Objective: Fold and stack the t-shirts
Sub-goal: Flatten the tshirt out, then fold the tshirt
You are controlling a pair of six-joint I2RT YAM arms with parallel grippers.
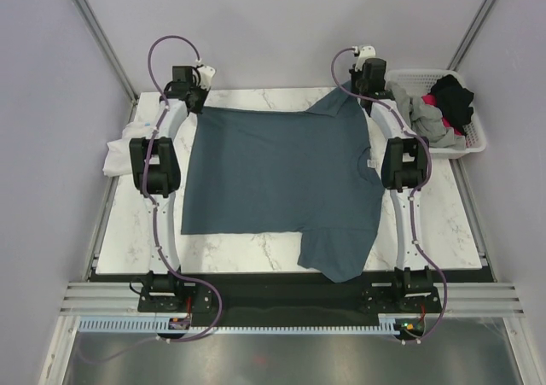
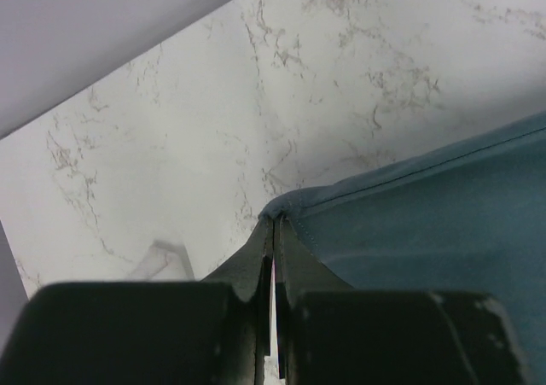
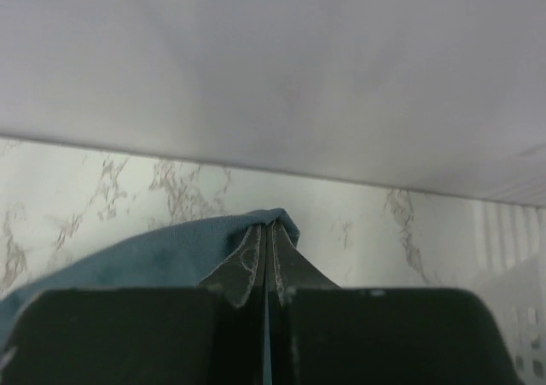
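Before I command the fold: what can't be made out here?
- Top view: white t-shirt partly hidden by the left arm.
- Top view: basket clothes heaped, uncountable.
- Wrist views: left end effector and right end effector show only pinched corners of the slate-blue t-shirt; frame edges cut the rest.

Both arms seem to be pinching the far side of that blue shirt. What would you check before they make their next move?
1. Left gripper shut on the far left corner of the slate-blue t-shirt: ok.
2. Right gripper shut on the shirt's far right edge: ok.
3. Shirt body spread flat on the table: ok.
4. Near sleeve fully on the table: not ok, its tip reaches over the near edge.
5. White shirt apart from the blue one: ok, it lies at the left edge.
6. Enough cloth caught between the fingers to survive a pull: cannot tell.
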